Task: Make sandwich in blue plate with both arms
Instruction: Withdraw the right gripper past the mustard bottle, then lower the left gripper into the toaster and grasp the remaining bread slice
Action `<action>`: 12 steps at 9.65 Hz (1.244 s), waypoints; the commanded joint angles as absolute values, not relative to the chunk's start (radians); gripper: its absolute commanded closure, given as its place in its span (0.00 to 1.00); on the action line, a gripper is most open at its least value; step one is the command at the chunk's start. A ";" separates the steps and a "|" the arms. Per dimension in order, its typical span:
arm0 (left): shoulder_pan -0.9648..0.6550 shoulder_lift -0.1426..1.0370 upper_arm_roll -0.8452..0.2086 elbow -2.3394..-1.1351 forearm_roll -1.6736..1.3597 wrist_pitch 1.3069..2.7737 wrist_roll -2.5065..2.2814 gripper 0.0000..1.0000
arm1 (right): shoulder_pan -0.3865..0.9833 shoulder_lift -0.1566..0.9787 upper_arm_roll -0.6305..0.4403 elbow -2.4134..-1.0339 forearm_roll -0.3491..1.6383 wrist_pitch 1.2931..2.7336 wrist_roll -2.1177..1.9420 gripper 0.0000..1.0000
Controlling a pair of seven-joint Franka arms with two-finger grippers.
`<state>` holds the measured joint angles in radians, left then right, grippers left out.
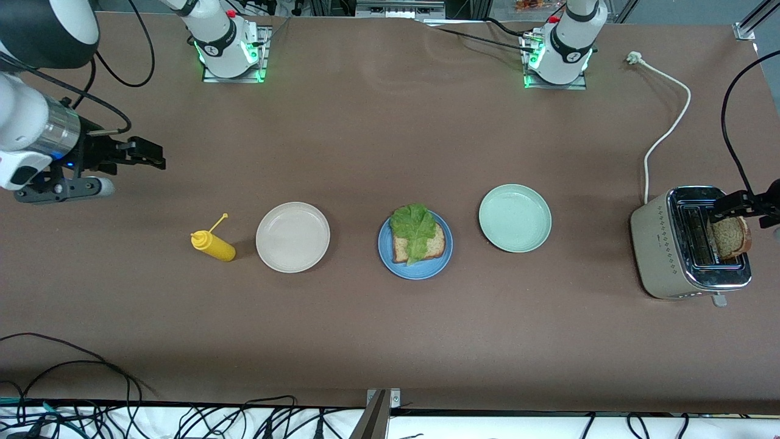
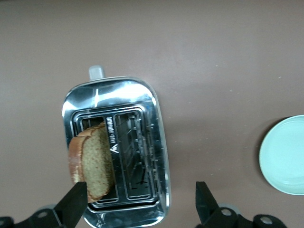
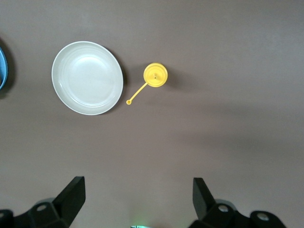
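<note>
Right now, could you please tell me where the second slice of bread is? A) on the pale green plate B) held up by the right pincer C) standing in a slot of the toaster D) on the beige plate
C: the bread slice stands in a slot of the toaster, with the open left pincer over it.

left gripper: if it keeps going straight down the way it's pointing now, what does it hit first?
Probably the chrome-topped beige toaster. The open left gripper hangs over it, one finger beside the brown bread slice standing in a slot. Depth is unclear, so that finger might brush the slice first.
</note>
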<state>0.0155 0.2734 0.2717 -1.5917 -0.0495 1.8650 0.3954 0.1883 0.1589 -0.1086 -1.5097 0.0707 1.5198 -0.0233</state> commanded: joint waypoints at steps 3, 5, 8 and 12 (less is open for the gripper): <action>0.028 0.362 0.336 -1.560 -0.155 1.902 0.566 0.00 | 0.109 0.089 -0.086 -1.509 0.046 1.529 -0.043 0.00; 0.029 0.383 0.345 -1.560 -0.155 1.925 0.580 0.00 | 0.092 0.078 -0.084 -1.509 0.045 1.511 -0.045 0.00; 0.051 0.417 0.351 -1.562 -0.169 1.950 0.626 0.00 | 0.094 0.077 -0.098 -1.509 0.043 1.496 -0.057 0.00; 0.072 0.446 0.353 -1.562 -0.181 1.951 0.630 0.00 | 0.094 0.069 -0.120 -1.503 0.043 1.494 -0.058 0.00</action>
